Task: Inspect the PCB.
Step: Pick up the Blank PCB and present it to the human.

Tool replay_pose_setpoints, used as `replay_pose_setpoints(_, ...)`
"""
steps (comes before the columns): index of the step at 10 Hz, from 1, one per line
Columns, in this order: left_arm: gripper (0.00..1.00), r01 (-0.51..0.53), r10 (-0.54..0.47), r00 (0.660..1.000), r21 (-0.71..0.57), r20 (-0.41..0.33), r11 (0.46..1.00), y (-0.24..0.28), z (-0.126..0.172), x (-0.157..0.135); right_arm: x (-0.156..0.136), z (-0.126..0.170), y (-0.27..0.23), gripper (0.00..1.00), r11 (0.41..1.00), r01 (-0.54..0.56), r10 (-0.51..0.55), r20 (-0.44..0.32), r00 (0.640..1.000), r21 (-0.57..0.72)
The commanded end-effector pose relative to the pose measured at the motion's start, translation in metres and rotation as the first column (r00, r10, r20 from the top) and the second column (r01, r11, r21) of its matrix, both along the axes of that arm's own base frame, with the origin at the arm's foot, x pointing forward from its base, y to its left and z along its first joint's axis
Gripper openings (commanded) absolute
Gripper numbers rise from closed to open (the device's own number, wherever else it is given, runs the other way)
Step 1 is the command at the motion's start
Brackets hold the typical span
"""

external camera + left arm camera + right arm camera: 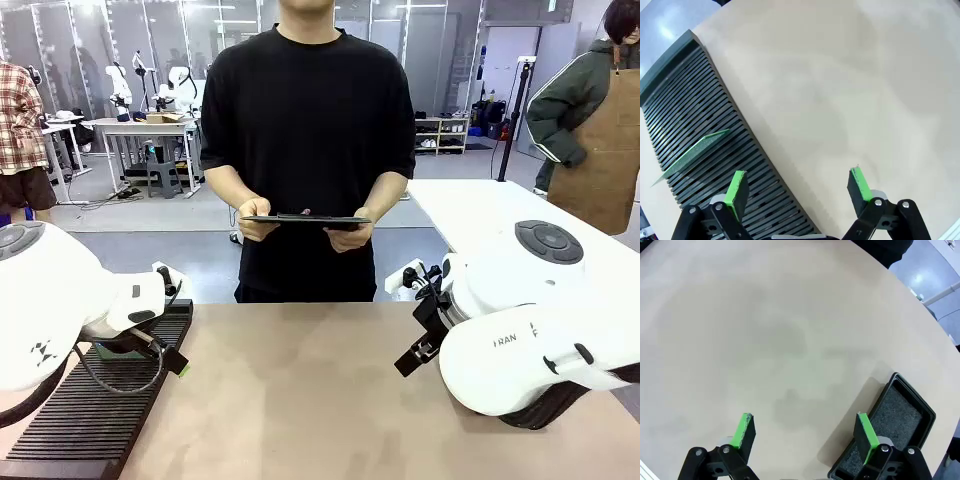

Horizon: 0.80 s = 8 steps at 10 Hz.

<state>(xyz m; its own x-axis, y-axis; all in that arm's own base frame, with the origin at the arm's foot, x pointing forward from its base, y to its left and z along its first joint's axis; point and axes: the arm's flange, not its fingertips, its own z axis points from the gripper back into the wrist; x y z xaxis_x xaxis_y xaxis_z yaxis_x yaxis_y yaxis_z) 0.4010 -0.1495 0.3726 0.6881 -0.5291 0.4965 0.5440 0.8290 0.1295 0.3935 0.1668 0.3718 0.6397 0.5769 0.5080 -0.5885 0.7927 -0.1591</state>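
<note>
Status: inspection looks not yet begun, or the board is already re-racked; I can't tell which.

- PCB (695, 152) stands on edge in a slot of the black slotted rack (695, 100), on the robot's left side of the tabletop (300, 380).
- Left end effector (797, 192) hovers near the rack edge, jaws wide apart and empty, not touching the board.
- Right end effector (805, 435) is also spread wide and empty, above bare tabletop beside the empty black tray (890, 415).
- The person holds a dark clipboard (305, 219) in both hands across the tabletop.

Left to do, by my read: grab the board, lift it and present it.
</note>
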Motion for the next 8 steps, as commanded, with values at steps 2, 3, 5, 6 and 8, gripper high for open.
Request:
replay_pose_setpoints(2, 1.00, 0.000, 0.000, 1.000, 0.000, 0.000, 1.000, -0.0002, 0.0000, 0.0000, 0.0000, 0.0000, 0.0000, 1.00, 1.000, 0.000, 0.000, 0.000, 1.000, 0.000)
replay_pose_setpoints(3, 1.00, 0.000, 0.000, 1.000, 0.000, 0.000, 1.000, -0.0002, 0.0000, 0.0000, 0.0000, 0.0000, 0.0000, 1.00, 1.000, 0.000, 0.000, 0.000, 1.000, 0.000)
replay_pose_setpoints(5, 1.00, 0.000, 0.000, 1.000, 0.000, 0.000, 1.000, -0.0002, 0.0000, 0.0000, 0.0000, 0.0000, 0.0000, 1.00, 1.000, 0.000, 0.000, 0.000, 1.000, 0.000)
replay_pose_setpoints(6, 1.00, 0.000, 0.000, 1.000, 0.000, 0.000, 1.000, -0.0002, 0.0000, 0.0000, 0.0000, 0.0000, 0.0000, 1.00, 1.000, 0.000, 0.000, 0.000, 1.000, 0.000)
replay_pose_setpoints(8, 1.00, 0.000, 0.000, 1.000, 0.000, 0.000, 1.000, -0.0002, 0.0000, 0.0000, 0.0000, 0.0000, 0.0000, 1.00, 1.000, 0.000, 0.000, 0.000, 1.000, 0.000)
